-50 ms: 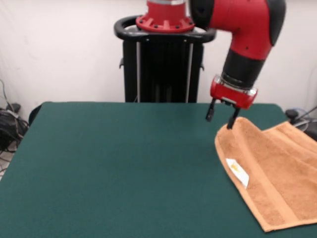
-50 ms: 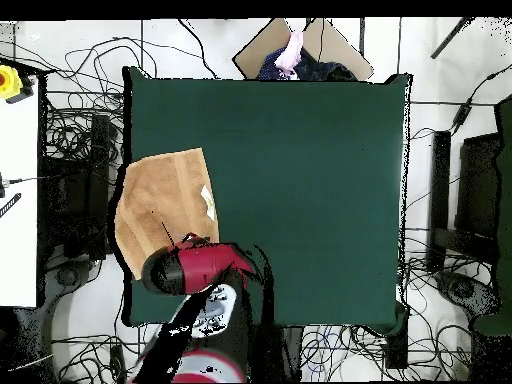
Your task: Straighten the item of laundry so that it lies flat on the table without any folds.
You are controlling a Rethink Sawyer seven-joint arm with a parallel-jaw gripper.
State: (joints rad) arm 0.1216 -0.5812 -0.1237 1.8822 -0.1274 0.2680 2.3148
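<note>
Towel (image 1: 277,173) cut off at right edge in front view, whole from overhead. Gripper (image 1: 220,119) open, one finger (image 1: 232,120) above towel's top corner; hidden under arm (image 2: 190,268) from overhead.

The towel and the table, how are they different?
The towel is tan-orange and fluffy-looking; the table is dark green and smooth. The towel is much smaller than the table and sits at one side edge, partly over it in the overhead view. The towel has a fold and a small white tag; the table is flat and plain. Both have straight edges. The claw hangs open at the towel's corner.
</note>
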